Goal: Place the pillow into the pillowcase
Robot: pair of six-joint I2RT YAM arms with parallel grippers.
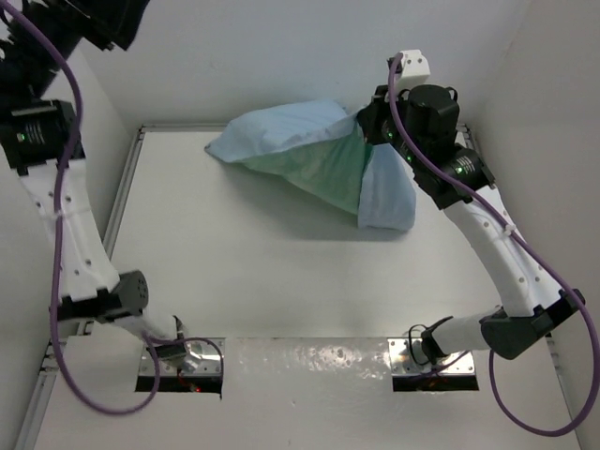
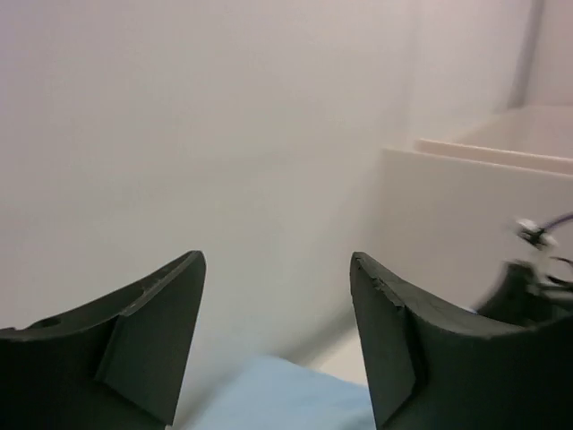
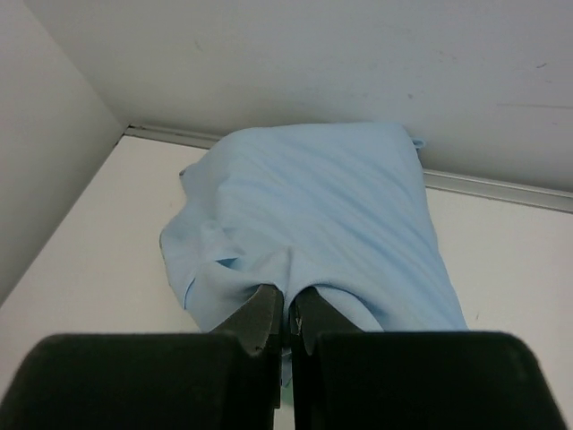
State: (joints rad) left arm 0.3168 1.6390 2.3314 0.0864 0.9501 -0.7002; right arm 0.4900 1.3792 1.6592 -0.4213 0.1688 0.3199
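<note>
- Top view: we look down from above and behind the arm bases, wide enough to take in most of the table, the back wall and the pillowcase.
- Left wrist: we peer out between the jaws of the left gripper at a white wall, a sliver of pillowcase at the bottom edge.
- Right wrist: we're right up close, staring along the right gripper over that same pillowcase towards the back wall.

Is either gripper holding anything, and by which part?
The right gripper is shut on a fold of light blue fabric at the end of the pillowcase. The left gripper is open, holding nothing.
</note>
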